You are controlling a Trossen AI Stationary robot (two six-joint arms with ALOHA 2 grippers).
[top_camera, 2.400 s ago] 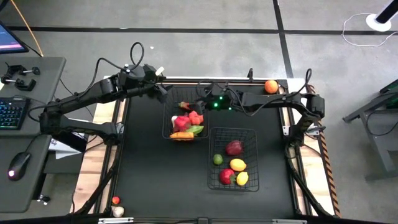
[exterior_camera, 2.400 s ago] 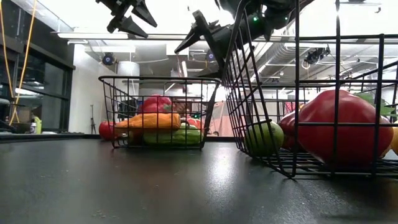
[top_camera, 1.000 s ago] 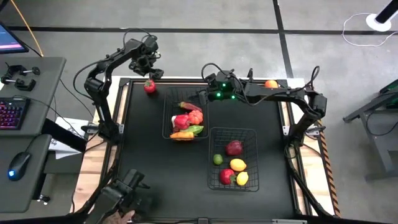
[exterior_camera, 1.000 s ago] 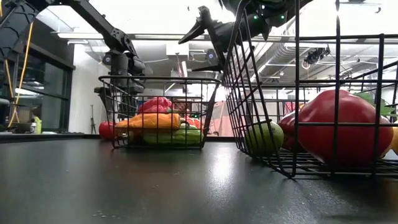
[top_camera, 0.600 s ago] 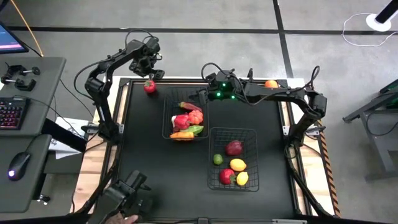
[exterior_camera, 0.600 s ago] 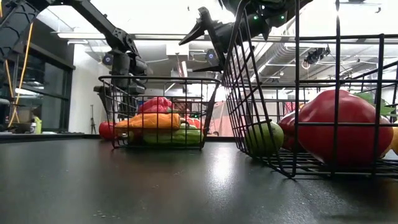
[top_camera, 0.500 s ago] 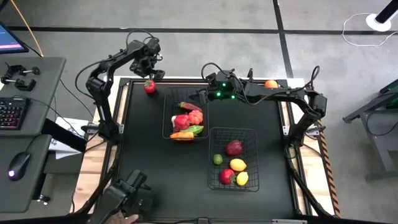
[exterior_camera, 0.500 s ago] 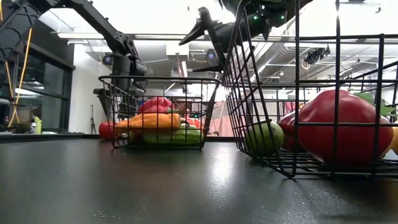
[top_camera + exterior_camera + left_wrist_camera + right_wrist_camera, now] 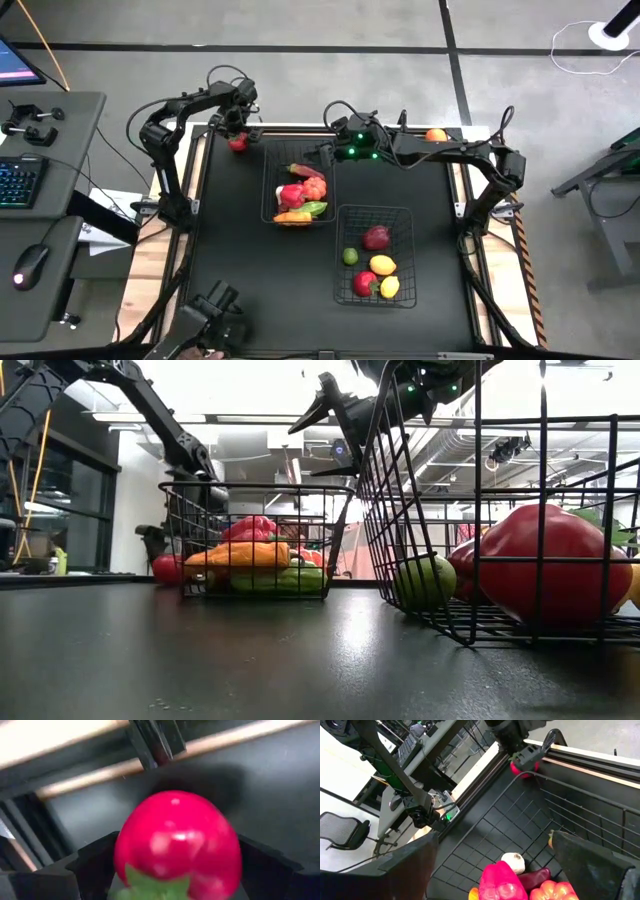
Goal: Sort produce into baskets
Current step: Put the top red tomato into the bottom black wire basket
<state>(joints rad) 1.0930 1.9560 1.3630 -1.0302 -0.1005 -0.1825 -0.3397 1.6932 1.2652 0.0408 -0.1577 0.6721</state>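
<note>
From above, the left gripper [image 9: 238,128] is covering most of the red piece [image 9: 238,144], so contact is hard to judge. The left wrist view is blurring that piece [image 9: 177,845] and cropping its green stem.

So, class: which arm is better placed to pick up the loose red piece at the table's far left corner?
The left. Its left gripper is already down at the red piece, fingers open either side of it. The right gripper hangs open above the far basket.
</note>
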